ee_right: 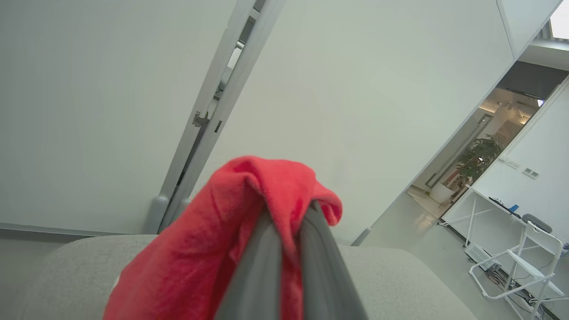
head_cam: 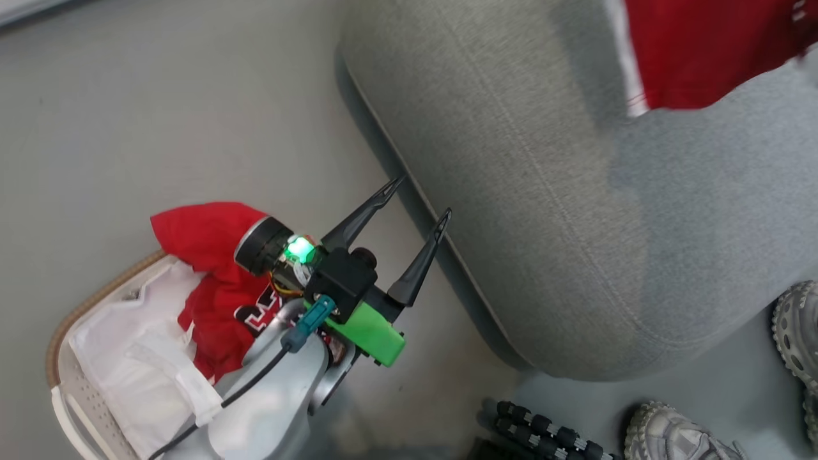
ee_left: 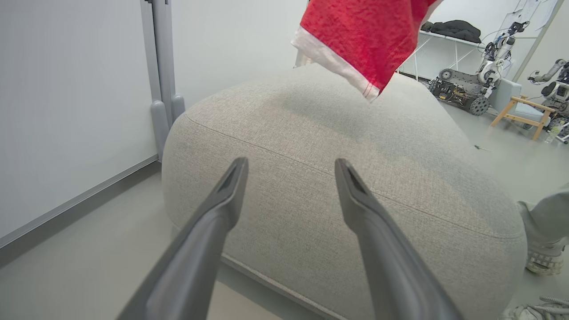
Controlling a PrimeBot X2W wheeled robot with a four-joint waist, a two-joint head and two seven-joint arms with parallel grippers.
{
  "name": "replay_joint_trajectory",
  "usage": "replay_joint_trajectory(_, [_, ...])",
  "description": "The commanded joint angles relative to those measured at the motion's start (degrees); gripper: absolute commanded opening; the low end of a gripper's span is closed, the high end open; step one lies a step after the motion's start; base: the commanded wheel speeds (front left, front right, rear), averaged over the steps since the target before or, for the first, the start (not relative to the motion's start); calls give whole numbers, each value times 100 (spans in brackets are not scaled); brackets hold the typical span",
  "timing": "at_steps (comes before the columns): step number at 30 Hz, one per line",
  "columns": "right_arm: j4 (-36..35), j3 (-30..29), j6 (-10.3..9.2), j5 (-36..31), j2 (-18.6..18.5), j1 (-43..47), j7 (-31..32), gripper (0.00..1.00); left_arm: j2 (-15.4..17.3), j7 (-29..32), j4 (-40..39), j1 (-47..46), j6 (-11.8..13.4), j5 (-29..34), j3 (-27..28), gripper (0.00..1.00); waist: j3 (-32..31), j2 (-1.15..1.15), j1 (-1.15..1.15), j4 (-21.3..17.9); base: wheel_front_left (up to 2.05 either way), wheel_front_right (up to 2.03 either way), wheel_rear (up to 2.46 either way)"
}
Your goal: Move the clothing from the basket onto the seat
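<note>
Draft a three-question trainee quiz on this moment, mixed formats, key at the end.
1. True or false: the left gripper is shut on the numbered jersey.
2. What is the right gripper shut on? A) the white liner B) a red garment C) nothing
3. Fill in: the numbered jersey lies in the ____, not yet on the seat.
Key: 1 false, it stands open and empty. 2 B. 3 basket.
</note>
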Motion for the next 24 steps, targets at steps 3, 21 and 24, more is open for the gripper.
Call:
replay_joint_trajectory(3, [255,-292,-8,-99,-122,-425,-13,0,112,4,-52,-319,-16,-13,-127,100,776,0,0,567,0,0,0])
replay_joint_trajectory(21, [1083,-2027,-9,-663,562,220,-13,0,89,3,-50,-491,-17,-103,-355,100,1048,0,0,987,0,0,0])
replay_joint_trajectory(24, [1128,-2298,-8,-689,644,607,-13,100,67,3,-12,-438,-17,-121,-346,100,872,0,0,980,0,0,0])
